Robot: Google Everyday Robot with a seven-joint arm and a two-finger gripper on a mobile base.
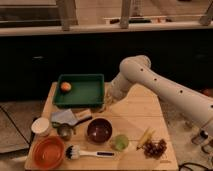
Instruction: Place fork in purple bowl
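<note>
Claw (104, 106) hung well above the table (140, 107), at the near right corner of the green tray (80, 92), with the white arm (165, 87) reaching in from the right. Couldn't tell whether it was open, closed or gripping anything; the wrist blocked that from where I stood.

Fork (90, 112): my best read was the thin pale sliver along the tray's near edge, just left of the claw. Not certain, it was hard to make out. Whether the claw touched it, I couldn't say.

Purple bowl (99, 130) sat near-centre on the table, close in front of the claw and a bit to the left. Nothing visible inside it.

Other clutter:
- orange fruit (65, 86) in the tray's far left corner
- grey cloth (62, 117) and metal cup (65, 131) left of the bowl
- white cup (40, 126) at the left edge
- orange bowl (48, 152) near left, brush (90, 151) beside it
- green fruit (120, 142), banana (145, 137) and grapes (156, 148) near right

Progress, as I judged it: late, at carrying stage. Fork not in the bowl. Left to do: a short carry toward the bowl, release inside.
</note>
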